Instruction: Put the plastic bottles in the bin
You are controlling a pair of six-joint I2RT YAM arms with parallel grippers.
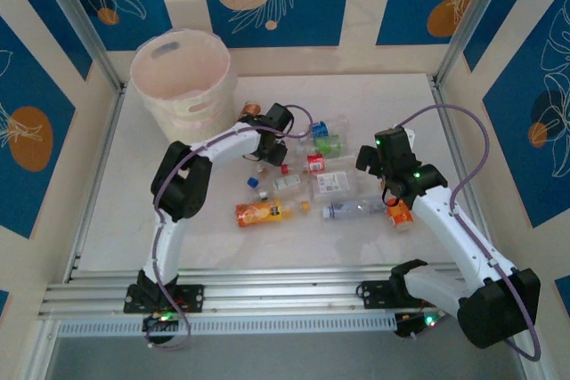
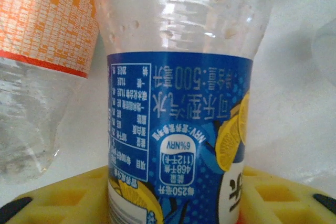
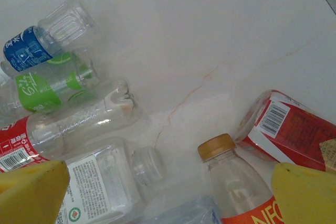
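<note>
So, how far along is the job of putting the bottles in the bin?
Done: nothing I can see; the bin looks bare inside. In hand: the left gripper is closed around a blue-label bottle. Left: the other bottles lie scattered on the table, and the right gripper hangs open above some of them.
</note>
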